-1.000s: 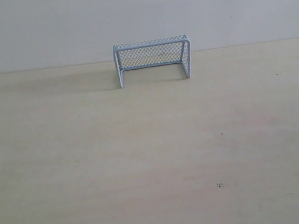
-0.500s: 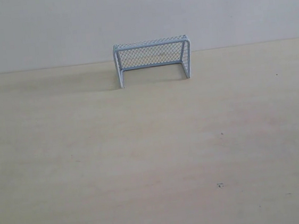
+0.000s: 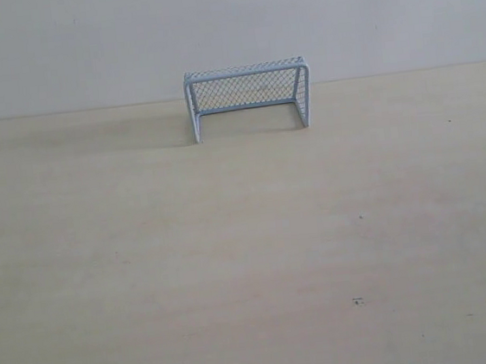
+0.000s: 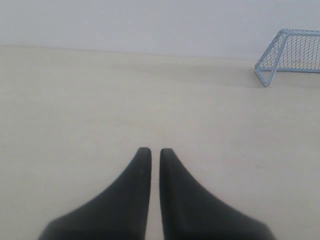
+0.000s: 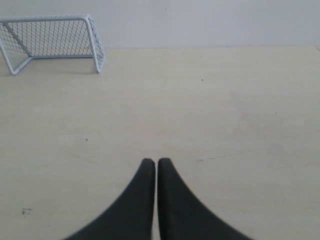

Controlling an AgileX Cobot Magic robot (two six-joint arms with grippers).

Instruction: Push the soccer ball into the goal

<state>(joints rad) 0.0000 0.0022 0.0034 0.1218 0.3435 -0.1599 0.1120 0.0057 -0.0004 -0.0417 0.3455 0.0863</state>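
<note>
The goal point(image 3: 247, 98), a pale blue-white tube frame with mesh netting, stands at the table's far edge against the wall, its mouth facing the camera. It also shows in the left wrist view as the goal point(image 4: 292, 55) and in the right wrist view as the goal point(image 5: 52, 41). The soccer ball is out of view in every frame. My left gripper point(image 4: 155, 150) is shut with only a thin slit between its black fingers and nothing held. My right gripper point(image 5: 156, 161) is likewise shut and empty. Both hover over bare table, well short of the goal; neither appears in the exterior view.
The pale wooden table point(image 3: 234, 261) carries a few small dark specks point(image 3: 357, 301). A plain white wall point(image 3: 80, 42) rises right behind the goal.
</note>
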